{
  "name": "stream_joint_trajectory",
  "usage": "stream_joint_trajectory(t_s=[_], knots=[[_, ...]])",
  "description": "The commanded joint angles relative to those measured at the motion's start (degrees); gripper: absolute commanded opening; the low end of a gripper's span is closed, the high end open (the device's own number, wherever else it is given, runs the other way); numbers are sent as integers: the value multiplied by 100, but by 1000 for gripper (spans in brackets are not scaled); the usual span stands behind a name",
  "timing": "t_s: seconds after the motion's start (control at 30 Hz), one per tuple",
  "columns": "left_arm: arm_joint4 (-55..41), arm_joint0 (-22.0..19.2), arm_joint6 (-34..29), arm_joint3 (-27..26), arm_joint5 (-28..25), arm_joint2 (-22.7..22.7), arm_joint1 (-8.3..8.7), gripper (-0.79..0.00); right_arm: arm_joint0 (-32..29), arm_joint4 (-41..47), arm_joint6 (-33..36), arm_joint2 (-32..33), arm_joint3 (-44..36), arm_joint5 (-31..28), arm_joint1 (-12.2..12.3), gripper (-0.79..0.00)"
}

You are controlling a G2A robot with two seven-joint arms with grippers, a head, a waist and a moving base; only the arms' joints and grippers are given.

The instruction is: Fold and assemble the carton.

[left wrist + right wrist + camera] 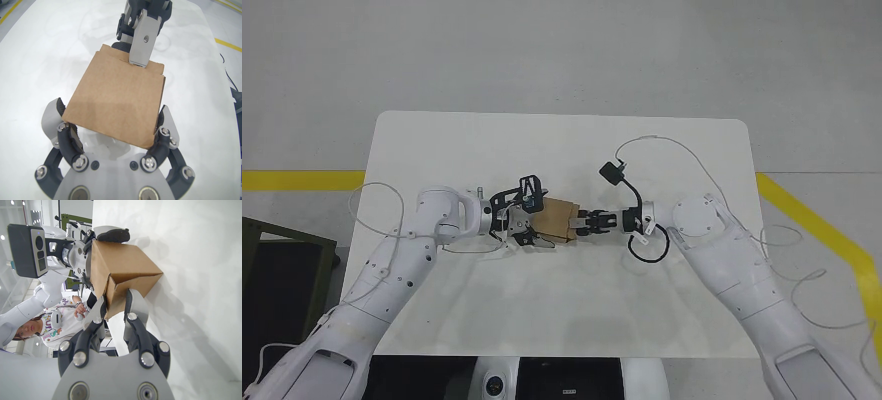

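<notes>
Brown corrugated card, with a gripper at each end. The left gripper [111, 107] spans the carton [558, 218] across its width, fingers [51, 115] wide open at opposite sides. The right gripper [115, 297] is partly open at one end flap [117, 289]. The carton is near the middle of the surface [662, 150]; can't tell if it's resting or lifted. Judgement: light, panels stiff, weak at the creases, edges crush easily. Hold panels near corners, not flap tips. The open end shows bare card, with no contents visible.
</notes>
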Motion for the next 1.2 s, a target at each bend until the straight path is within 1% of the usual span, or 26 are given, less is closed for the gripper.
stream_joint_trajectory(t_s=[0.0,0.1,0.2,0.57,0.63,0.7,0.73,0.77,0.83,1.03,1.17], knots=[[0,3,-1,-1,5,4,-1,0,25,9,-4,-22,16,-45,-12,-579],[1,6,-6,10,-3,10,-1,0,46,11,-1,-38,45,-138,-21,-523],[4,7,-7,29,-15,11,0,0,29,60,-11,-25,56,-227,-23,-489],[9,-6,-23,82,-38,3,6,0,-185,171,42,238,-101,-300,68,-468],[8,-9,-26,84,-47,4,6,0,-230,112,52,308,-164,-251,100,-486],[7,-11,-27,85,-48,5,6,0,-282,47,42,376,-218,-187,130,-536],[4,-11,-28,89,-47,5,6,0,-307,9,41,402,-251,-159,143,-588],[-3,-12,-33,91,-47,6,6,0,-335,-7,39,426,-283,-140,155,-680],[-12,-15,-43,91,-46,9,5,0,-377,-49,62,448,-332,-80,172,-785],[-29,-23,-59,90,-41,15,3,0,-418,-20,159,364,-417,58,166,-785],[-38,-29,-67,91,-38,20,2,0,-370,93,190,254,-353,12,128,-785]])
